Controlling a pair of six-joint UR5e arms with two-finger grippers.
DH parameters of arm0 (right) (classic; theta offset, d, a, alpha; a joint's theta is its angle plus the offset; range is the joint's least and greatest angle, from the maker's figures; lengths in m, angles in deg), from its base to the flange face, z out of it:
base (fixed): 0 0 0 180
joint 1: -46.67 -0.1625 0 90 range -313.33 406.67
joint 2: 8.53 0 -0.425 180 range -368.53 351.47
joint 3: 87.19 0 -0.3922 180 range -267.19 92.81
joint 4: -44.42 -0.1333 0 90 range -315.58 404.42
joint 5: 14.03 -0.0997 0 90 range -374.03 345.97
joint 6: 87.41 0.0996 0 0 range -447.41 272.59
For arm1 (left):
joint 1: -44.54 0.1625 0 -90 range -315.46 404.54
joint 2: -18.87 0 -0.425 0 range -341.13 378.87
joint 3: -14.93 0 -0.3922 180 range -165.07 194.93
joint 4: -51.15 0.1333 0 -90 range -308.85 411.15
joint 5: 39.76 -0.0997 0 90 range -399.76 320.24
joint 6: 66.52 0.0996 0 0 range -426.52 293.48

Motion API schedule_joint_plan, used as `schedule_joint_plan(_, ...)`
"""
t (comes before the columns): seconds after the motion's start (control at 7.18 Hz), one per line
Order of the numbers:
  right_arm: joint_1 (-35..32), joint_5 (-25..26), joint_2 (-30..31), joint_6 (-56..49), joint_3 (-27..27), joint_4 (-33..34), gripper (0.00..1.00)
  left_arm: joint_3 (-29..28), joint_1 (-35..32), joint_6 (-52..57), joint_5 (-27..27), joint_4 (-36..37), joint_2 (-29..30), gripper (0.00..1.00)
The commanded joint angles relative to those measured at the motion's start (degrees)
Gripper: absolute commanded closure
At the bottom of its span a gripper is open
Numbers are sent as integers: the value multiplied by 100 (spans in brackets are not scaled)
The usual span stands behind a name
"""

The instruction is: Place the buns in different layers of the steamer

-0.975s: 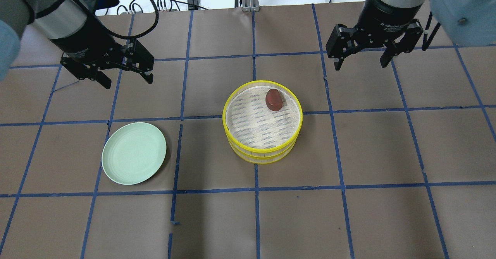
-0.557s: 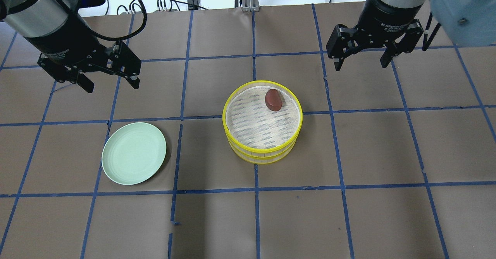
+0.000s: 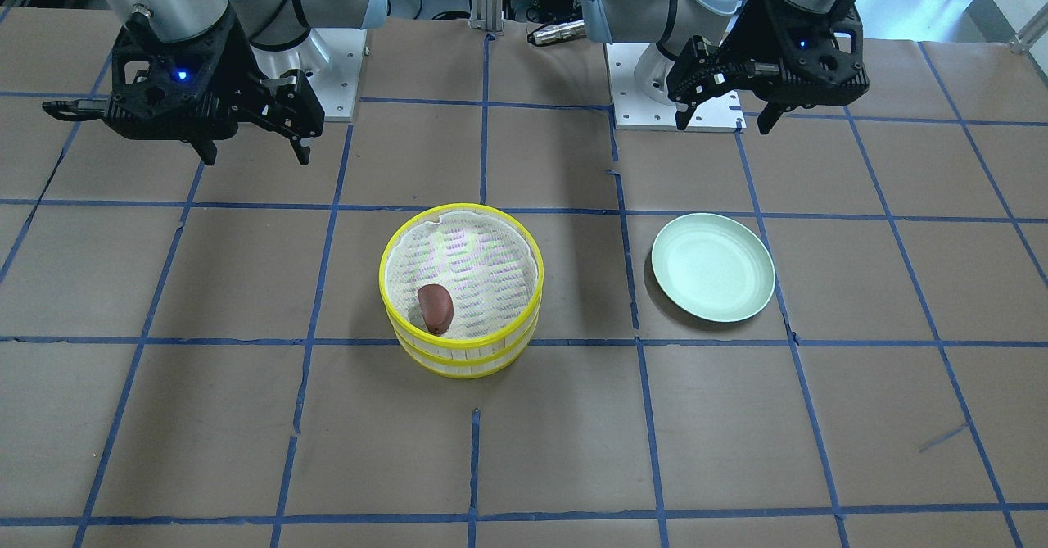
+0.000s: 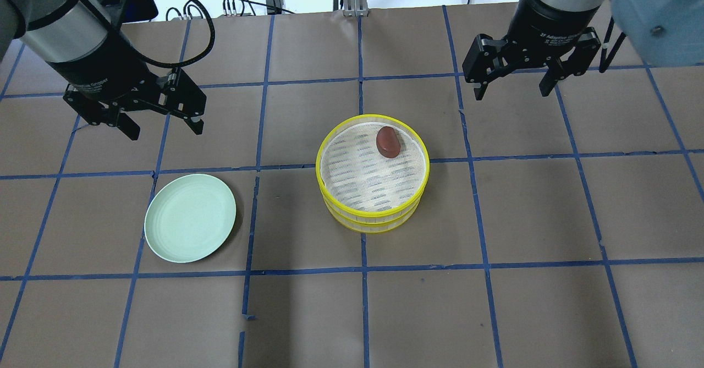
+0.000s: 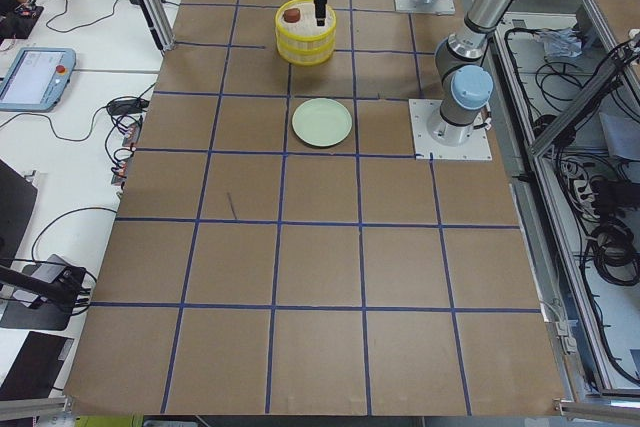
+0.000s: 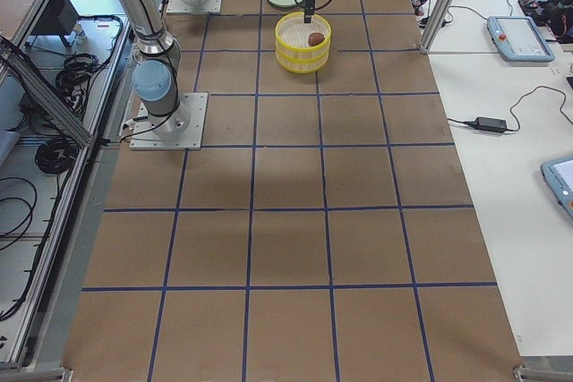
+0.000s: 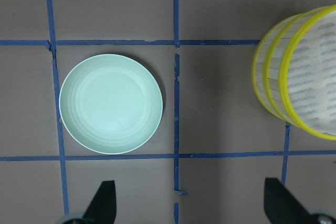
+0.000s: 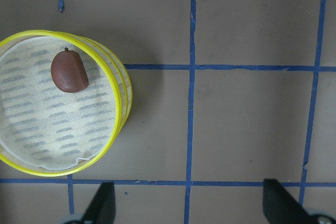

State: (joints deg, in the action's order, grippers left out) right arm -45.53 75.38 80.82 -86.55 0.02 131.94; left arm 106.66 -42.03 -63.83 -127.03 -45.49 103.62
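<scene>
The two steamer layers [image 4: 374,214] are stacked at the table's middle, yellow rims one above the other. The dark reddish-brown bun [image 4: 388,141] lies on the white cloth of the top layer, near its far right edge; it also shows in the right wrist view [image 8: 69,71] and the front view [image 3: 435,308]. The white bun is hidden or out of view. My left gripper [image 4: 165,131] is open and empty, above the table beyond the green plate. My right gripper [image 4: 512,94] is open and empty, high to the far right of the steamer.
A pale green plate [image 4: 190,217] with nothing on it lies left of the steamer; it also shows in the left wrist view [image 7: 111,103]. Blue tape lines grid the brown table. Cables lie beyond the table's far edge.
My left gripper has moved left and then slightly back toward the plate, still open. The right gripper, the steamer and the brown bun have not moved.
</scene>
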Motion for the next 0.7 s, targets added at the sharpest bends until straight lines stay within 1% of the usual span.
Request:
schedule_joint_plan(0.0,0,-2,-5,-6,7,2,0,-128,-1,-5,-27,5,-81,0)
schedule_joint_plan(0.42,9,7,-5,-15,7,-7,0,-59,-27,4,35,14,-47,0)
schedule_joint_plan(0.56,0,7,-5,-24,7,-16,0,-59,-36,12,26,75,92,0)
